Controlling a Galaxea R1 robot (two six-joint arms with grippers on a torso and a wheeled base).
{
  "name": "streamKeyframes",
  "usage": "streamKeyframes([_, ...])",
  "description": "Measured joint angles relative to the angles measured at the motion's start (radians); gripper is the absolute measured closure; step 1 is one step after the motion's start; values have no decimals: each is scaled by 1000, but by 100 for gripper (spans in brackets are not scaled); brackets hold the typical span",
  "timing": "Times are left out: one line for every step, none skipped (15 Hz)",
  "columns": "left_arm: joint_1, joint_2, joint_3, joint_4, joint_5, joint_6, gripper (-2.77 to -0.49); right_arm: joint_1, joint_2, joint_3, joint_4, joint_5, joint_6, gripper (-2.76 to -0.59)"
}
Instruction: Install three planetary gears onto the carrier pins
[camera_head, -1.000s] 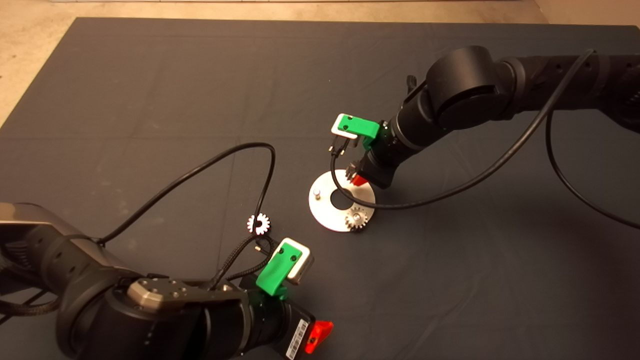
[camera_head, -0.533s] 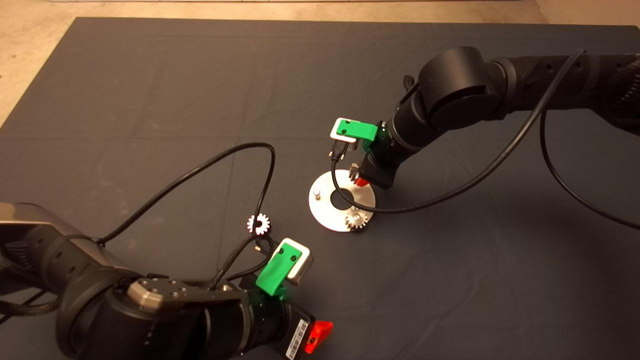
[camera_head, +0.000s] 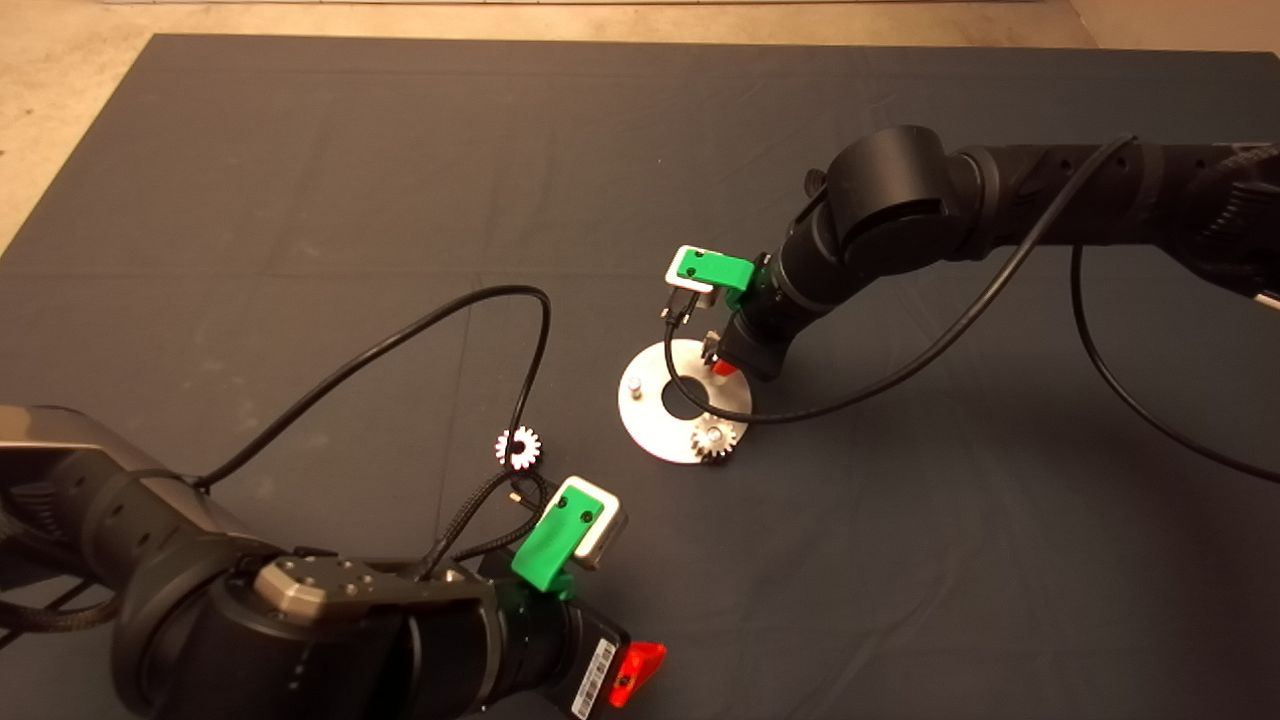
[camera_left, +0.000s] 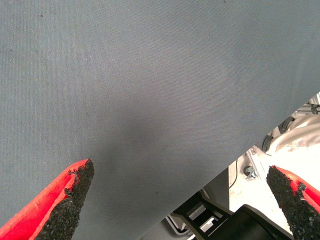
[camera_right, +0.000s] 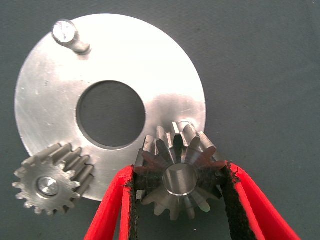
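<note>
At the lower left of the head view the left gripper is seen parked low over the dark mat. In its wrist view its two red fingers are spread wide apart with nothing between them, and only bare mat and a strip of floor and frame beyond the mat's edge are shown.

Just beyond that gripper, a loose gear is seen lying flat on the mat, partly crossed by a black cable and well apart from the disc.

Further right, near the middle of the surface, the shiny round disc with its large centre hole is laid flat. On its left part a bare pin stands upright. At its near rim a seated gear is found on a second pin, the pin's end showing through the gear's centre hole.

At the far right rim of the disc, the right gripper is lowered from the arm that enters from the right. In the right wrist view its fingers are closed narrowly on a held gear, the black pads pressed against the teeth on both sides. This gear is held over the disc's edge, and no pin end is visible in its centre hole; whether it sits on a pin cannot be told.
</note>
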Motion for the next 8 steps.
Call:
streamKeyframes([0,0,0,0,0,0,-249,0,0,-8,-1,0,-9,-92])
streamKeyframes([0,0,0,0,0,0,-249,0,3,-21,-2,-1,-11,-93])
streamKeyframes([0,0,0,0,0,0,-249,0,8,-37,-2,0,-12,-92])
streamKeyframes([0,-2,0,0,0,0,-249,0,14,-53,-5,1,-22,-92])
streamKeyframes([0,-7,0,0,0,0,-249,0,19,-63,-6,5,-27,-92])
streamKeyframes([0,-9,0,0,0,0,-249,0,20,-66,-6,9,-27,-92])
streamKeyframes([0,-11,0,0,0,0,-249,0,20,-68,-6,10,-28,-92])
streamKeyframes([0,-11,0,0,0,0,-249,0,20,-71,-6,10,-29,-92])
